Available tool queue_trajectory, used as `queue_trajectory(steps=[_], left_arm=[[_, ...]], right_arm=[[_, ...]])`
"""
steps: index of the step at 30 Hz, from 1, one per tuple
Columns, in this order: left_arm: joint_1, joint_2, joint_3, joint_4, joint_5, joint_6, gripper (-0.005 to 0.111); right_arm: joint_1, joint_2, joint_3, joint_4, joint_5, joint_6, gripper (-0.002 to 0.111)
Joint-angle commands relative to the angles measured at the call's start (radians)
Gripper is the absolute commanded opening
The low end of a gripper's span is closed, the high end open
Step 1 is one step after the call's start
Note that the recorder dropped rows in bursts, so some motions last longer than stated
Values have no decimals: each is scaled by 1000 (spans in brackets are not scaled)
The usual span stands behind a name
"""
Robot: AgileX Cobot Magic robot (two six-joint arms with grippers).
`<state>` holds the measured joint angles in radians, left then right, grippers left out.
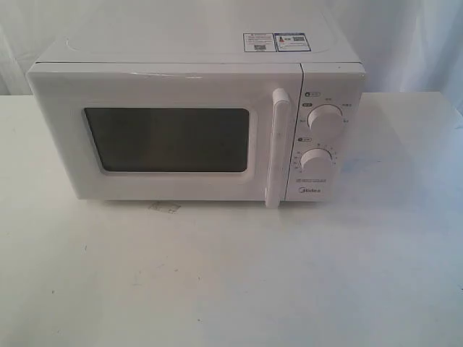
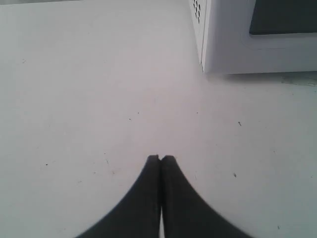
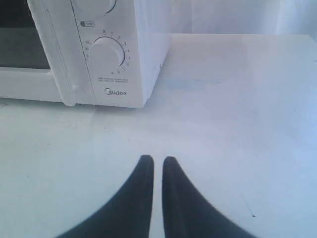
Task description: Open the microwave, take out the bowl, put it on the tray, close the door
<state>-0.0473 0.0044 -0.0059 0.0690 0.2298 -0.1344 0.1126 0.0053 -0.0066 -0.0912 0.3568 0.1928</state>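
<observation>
Exterior view has the microwave [image 1: 197, 50] square on the white table [image 1: 231, 282], its door [image 1: 168, 141] fully shut, so the opening step is not yet begun. No bowl to be seen: the dark window gives nothing away, and no tray shows in any view. Left gripper [image 2: 160, 158] hangs over bare table off the oven's left corner, tips pressed together, empty. Right gripper [image 3: 157, 159] sits low in front of the knob panel, only a thin slit between its tips, nothing held. It looks best placed for the handle [image 1: 277, 148]: spread the tips first, close around the vertical bar, then pull in an arc, probably about a left-edge hinge, gently, or the oven may slide.
</observation>
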Motion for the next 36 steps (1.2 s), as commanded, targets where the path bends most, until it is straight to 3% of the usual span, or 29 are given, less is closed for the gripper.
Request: queue_trajectory(steps=[1,31,36], left_arm=[[1,-4,6,-10,3,4,0],[1,-4,6,-10,3,4,0],[1,-4,6,-10,3,4,0]], right_arm=[[-3,-5,7,-6,-6,-13,7],[-3,-5,7,-14,-9,-13,7],[-3,-5,7,-14,-253,-31,7]])
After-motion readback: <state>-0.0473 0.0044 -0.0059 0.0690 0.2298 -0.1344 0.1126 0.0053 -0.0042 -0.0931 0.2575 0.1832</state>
